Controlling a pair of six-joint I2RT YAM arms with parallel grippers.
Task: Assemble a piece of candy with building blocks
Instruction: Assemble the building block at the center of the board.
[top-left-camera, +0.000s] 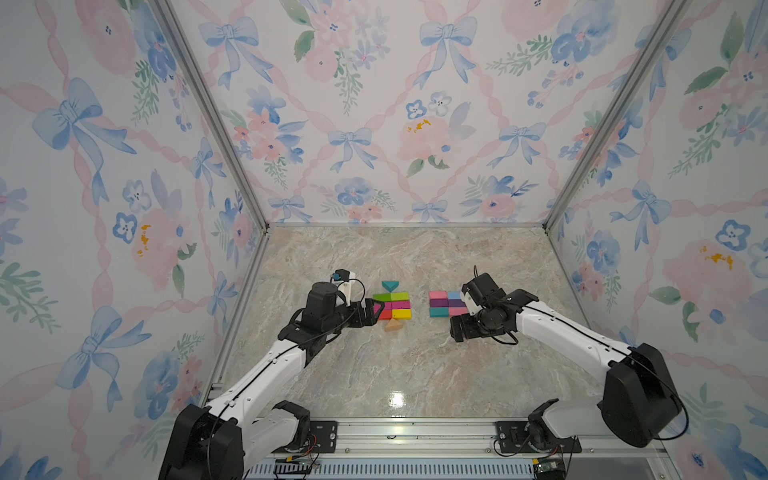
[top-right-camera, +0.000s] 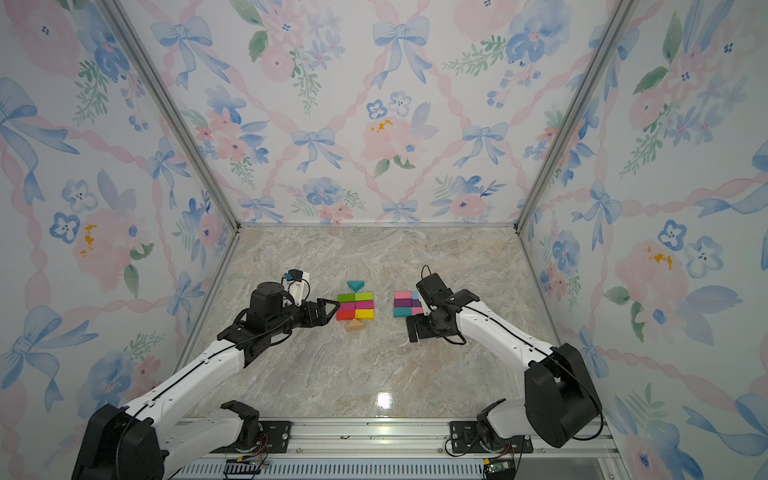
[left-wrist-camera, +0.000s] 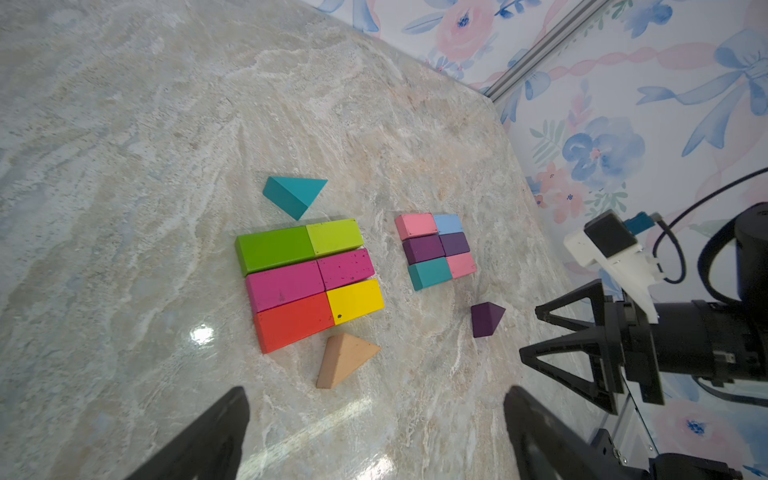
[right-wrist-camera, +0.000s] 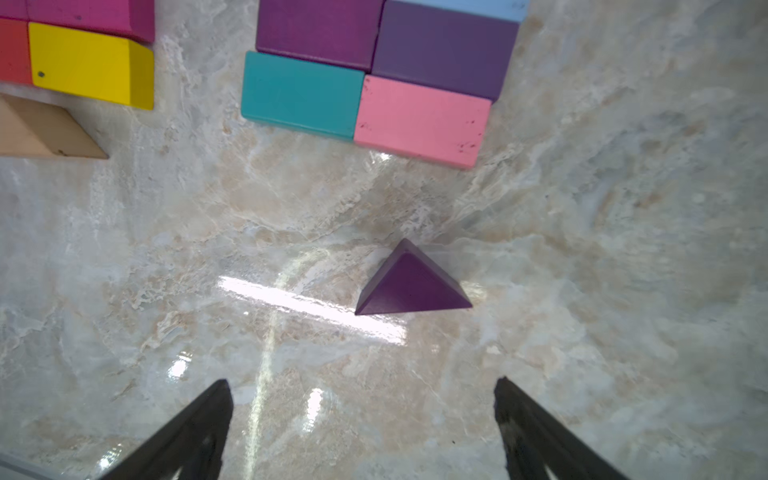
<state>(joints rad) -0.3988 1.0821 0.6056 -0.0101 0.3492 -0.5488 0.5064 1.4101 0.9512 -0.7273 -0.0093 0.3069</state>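
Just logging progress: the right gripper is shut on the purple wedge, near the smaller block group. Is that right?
No. The right gripper is open and empty; the purple wedge lies free on the table ahead of it, near the smaller block group. The right wrist view shows this.

My arms (top-left-camera: 268, 368) are smooth white shells linked by bulky black joints (top-left-camera: 636, 395). My fingers (right-wrist-camera: 203, 419) are black, hollow triangular frames. Just behind them a white bracket (left-wrist-camera: 615, 262) carries a black camera (left-wrist-camera: 609, 237) with a blue plug (left-wrist-camera: 640, 222), and black cables (left-wrist-camera: 705, 259) loop past it. Far behind, black plates (top-left-camera: 322, 428) show silver screws (top-left-camera: 332, 435).
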